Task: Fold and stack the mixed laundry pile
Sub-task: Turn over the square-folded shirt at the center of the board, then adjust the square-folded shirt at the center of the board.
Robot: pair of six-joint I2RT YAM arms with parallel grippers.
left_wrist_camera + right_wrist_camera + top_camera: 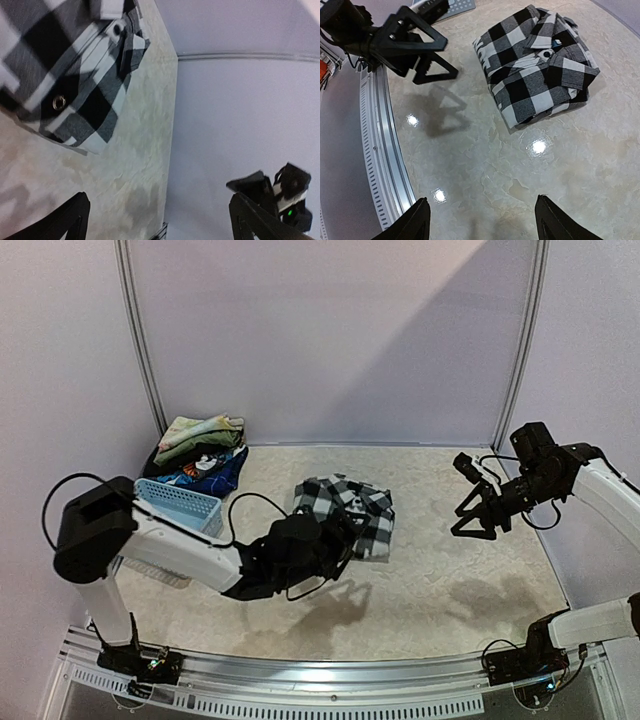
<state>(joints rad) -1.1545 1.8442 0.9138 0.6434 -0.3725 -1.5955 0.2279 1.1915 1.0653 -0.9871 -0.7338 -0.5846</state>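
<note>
With my left gripper (451,61) and right gripper (481,200) both spread empty, I'd pinch the soft-looking, probably light checked shirt (540,65) by its folded edge.

Left arm (180,552) stretches low toward centre, left gripper (451,60) jaws spread; right arm (612,486) raised at right, right gripper (476,529) jaws spread.

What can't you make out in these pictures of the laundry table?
Top view: the left arm covers the near left part of the checked shirt.
Top view: the clothes heap in the back left corner is too small and bunched to count its pieces.
Top view: the basket has its near side behind the left arm.
Left wrist view: the checked shirt is cut off by the top and left edges.
</note>
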